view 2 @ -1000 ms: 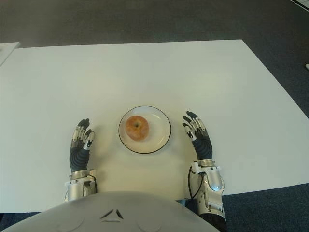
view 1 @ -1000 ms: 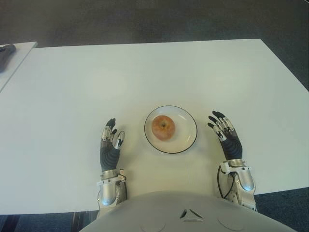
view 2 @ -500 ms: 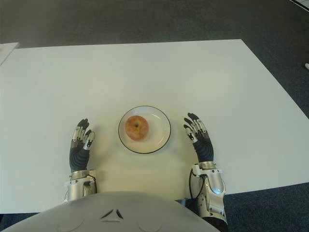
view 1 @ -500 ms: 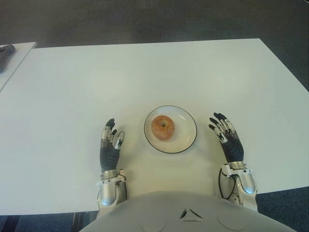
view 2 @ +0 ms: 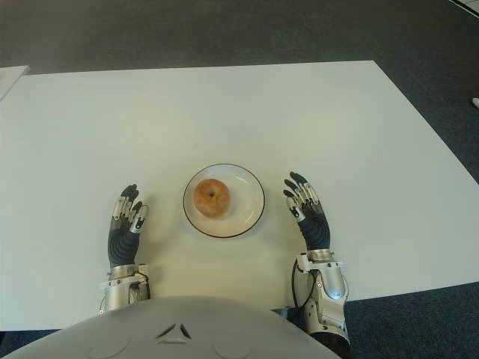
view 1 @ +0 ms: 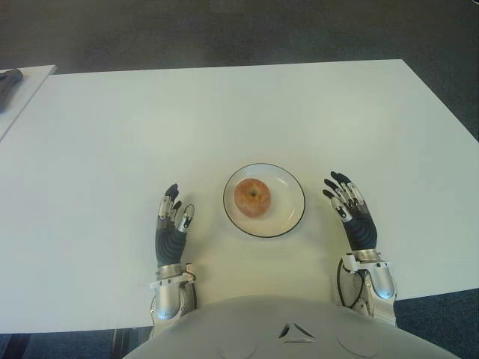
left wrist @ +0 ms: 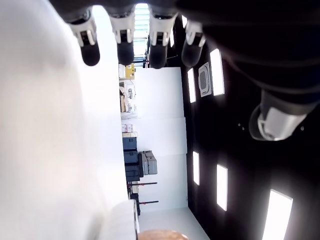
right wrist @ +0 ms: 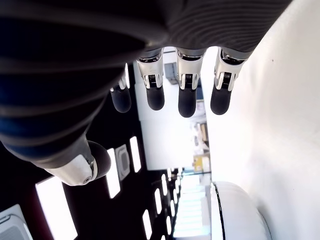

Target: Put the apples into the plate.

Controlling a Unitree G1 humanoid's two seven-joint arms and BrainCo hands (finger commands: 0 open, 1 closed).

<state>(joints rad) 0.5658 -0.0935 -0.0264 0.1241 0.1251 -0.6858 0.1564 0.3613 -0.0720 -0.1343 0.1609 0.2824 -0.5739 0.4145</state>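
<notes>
The apple (view 1: 253, 197) is sitting in the plate (view 1: 292, 217), both hands (view 1: 171, 228) (view 1: 352, 213) flanking it with fingers apart, the right one barely shifting; the task appears complete.

Office or lab-type workroom, not a home.

Wide white table (view 1: 224, 112), plain and bare-topped, standing on dark grey carpet-like floor (view 1: 224, 30). Corner of a second white table (view 1: 30, 78) just beside it on the robot's left, a dark object (view 1: 9, 77) at its edge, too small to identify. Left wrist view: long white wall (left wrist: 155, 130), rows of rectangular ceiling light panels (left wrist: 217, 72) on a dark ceiling, a square ceiling vent (left wrist: 205, 80), dark cabinets or equipment boxes (left wrist: 137, 162) against the wall, shelves with small items farther off (left wrist: 127, 107). Right wrist view: more of the same light panels (right wrist: 135, 154).
</notes>
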